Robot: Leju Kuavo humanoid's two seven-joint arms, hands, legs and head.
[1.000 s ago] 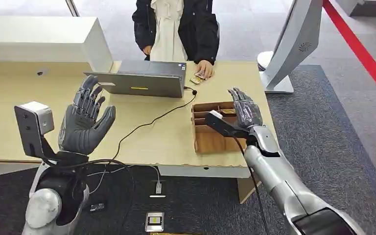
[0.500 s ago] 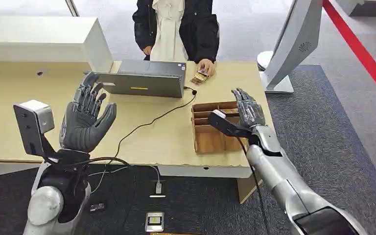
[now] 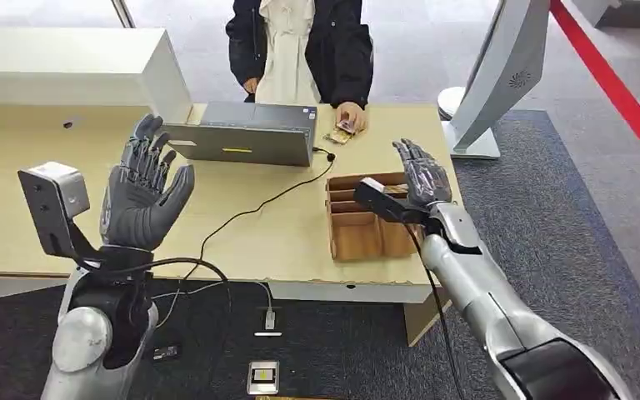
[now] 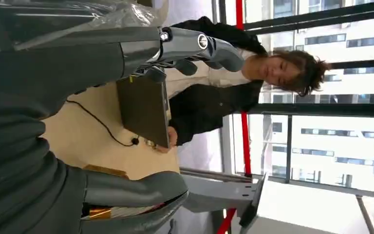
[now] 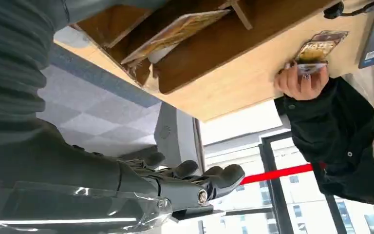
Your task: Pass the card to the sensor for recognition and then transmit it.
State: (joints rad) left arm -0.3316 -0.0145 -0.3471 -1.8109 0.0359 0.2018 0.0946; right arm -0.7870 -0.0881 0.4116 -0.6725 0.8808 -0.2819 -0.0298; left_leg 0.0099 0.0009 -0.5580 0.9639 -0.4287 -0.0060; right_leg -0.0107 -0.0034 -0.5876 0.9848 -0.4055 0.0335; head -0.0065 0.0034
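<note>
From the head view I have my left hand (image 3: pixel 143 196) raised above the near edge of the worktop (image 3: pixel 33 200), palm facing inward, fingers spread wide and holding nothing; the left wrist view shows the same, thumb and fingers far apart with only air between them. My right hand (image 3: pixel 421 175) is stretched out flat over the far right part of the wooden organizer tray (image 3: pixel 358 237), fingers extended and apart, nothing in its grasp. The tray sits at the right end of the worktop, split into compartments, and in the right wrist view I can see a card (image 5: pixel 175 30) leaning tilted in one of its slots, just beneath my fingers (image 5: pixel 209 178) but not touching them. Across the worktop a person (image 3: pixel 300 50) in a dark jacket stands facing me, with one hand (image 3: pixel 350 115) resting on a small stack of cards (image 3: pixel 337 133) at the far edge, just beside the right corner of the grey laptop-like unit (image 3: pixel 242 133). A black cable (image 3: pixel 250 212) runs from that unit across the worktop and drops over the near edge. A white stand (image 3: pixel 492 75) rises from the floor beyond the right end of the worktop.
</note>
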